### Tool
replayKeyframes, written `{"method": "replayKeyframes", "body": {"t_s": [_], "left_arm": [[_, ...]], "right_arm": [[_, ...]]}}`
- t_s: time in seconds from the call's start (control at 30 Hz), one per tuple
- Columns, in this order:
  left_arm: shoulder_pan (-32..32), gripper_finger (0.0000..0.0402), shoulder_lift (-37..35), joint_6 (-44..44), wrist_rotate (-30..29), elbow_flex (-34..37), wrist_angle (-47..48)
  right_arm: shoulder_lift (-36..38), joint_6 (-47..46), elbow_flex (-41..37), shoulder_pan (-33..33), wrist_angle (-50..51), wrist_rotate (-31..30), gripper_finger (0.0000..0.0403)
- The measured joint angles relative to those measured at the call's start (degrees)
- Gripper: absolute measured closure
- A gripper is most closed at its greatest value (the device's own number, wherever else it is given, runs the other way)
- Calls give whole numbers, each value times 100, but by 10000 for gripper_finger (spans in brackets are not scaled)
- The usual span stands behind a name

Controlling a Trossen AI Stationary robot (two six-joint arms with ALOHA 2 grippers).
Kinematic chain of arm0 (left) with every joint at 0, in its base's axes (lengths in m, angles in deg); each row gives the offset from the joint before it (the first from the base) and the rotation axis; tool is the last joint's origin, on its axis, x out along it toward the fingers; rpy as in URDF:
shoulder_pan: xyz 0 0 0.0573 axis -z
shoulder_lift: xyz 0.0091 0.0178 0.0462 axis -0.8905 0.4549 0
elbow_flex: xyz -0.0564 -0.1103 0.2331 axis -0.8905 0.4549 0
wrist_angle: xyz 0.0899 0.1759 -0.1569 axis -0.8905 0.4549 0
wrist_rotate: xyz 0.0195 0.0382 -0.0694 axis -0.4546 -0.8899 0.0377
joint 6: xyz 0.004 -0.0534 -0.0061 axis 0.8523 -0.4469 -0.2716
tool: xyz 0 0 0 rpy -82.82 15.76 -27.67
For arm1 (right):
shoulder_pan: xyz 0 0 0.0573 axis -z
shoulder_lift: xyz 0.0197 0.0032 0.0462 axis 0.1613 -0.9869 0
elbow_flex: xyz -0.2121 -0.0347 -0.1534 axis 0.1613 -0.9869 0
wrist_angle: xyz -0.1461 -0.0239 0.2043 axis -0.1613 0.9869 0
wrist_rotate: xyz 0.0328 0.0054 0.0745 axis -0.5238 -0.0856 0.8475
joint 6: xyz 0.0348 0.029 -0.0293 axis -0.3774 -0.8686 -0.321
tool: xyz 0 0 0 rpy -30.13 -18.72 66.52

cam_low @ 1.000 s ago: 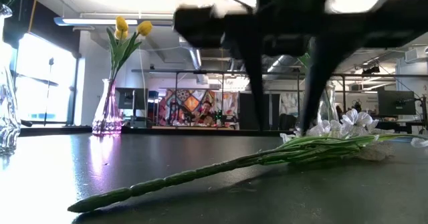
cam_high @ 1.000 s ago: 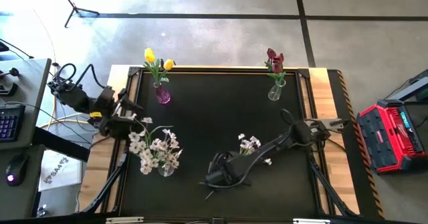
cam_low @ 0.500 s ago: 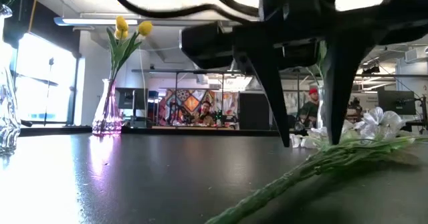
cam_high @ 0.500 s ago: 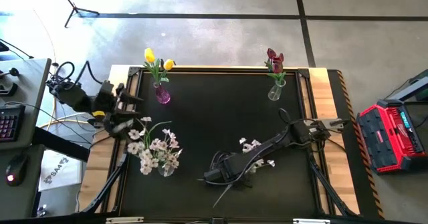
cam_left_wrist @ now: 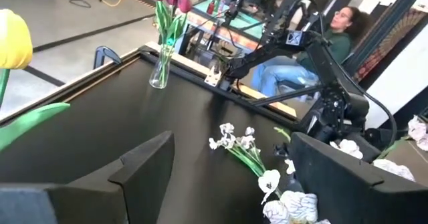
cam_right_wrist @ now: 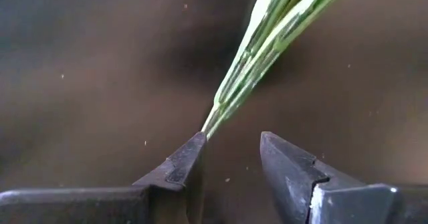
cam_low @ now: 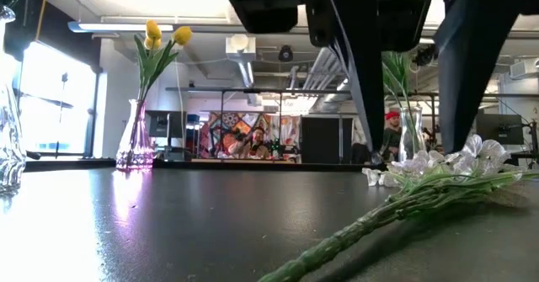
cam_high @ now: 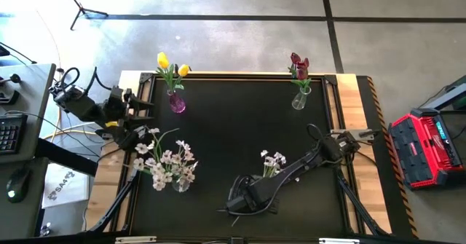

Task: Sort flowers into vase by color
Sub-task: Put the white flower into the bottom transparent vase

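Observation:
A loose spray of small white blossoms (cam_high: 273,160) lies flat on the black table, its green stem (cam_low: 379,219) running toward the near edge. My right gripper (cam_high: 239,204) hangs open over the stem's lower part, fingers pointing down. In the right wrist view the gripper (cam_right_wrist: 234,140) has the stem (cam_right_wrist: 261,57) running up to one fingertip. My left gripper (cam_high: 144,120) waits open at the table's left edge, beside a clear vase of white sprays (cam_high: 173,167). Yellow tulips stand in a purple vase (cam_high: 175,100), and dark red tulips in a clear vase (cam_high: 298,98). My right gripper comes at the loose spray's stem from above. The stem (cam_right_wrist: 212,120) ends from sight at the tip of one finger (cam_right_wrist: 190,157), which hides the rest. I cannot tell whether that finger touches it; the other finger stands apart from it. The spray lies on the table.
The purple vase (cam_low: 135,143) and the red-tulip vase (cam_low: 411,135) stand along the far edge. The white-spray vase stands near the left edge. A wooden rim (cam_high: 364,127) frames the table. A seated person (cam_left_wrist: 334,43) shows beyond the table's right side.
My right gripper has moved toward the near edge, over the stem. The loose spray has turned on the table: its stem end has swung toward the near edge, while the blossoms have shifted only a little. My left arm has drawn back slightly toward the left edge.

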Motion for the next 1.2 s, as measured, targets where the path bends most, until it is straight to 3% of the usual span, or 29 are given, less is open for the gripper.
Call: {"method": "replayKeyframes", "body": {"t_s": [0.23,0.43,0.73,1.07,1.2], "left_arm": [[0,117,137,56,83,1,-16],[0,117,321,575,-295,1,-24],[0,117,478,445,-604,91,-22],[0,117,542,145,-1137,255,26],[0,117,535,487,-1288,255,53]], "right_arm": [[4,7,317,-178,13,35,274],[6,-108,345,-482,315,315,274],[-252,-170,304,-600,668,526,274],[-618,401,305,-379,707,-63,274],[-617,1016,256,-286,854,-288,274]]}}
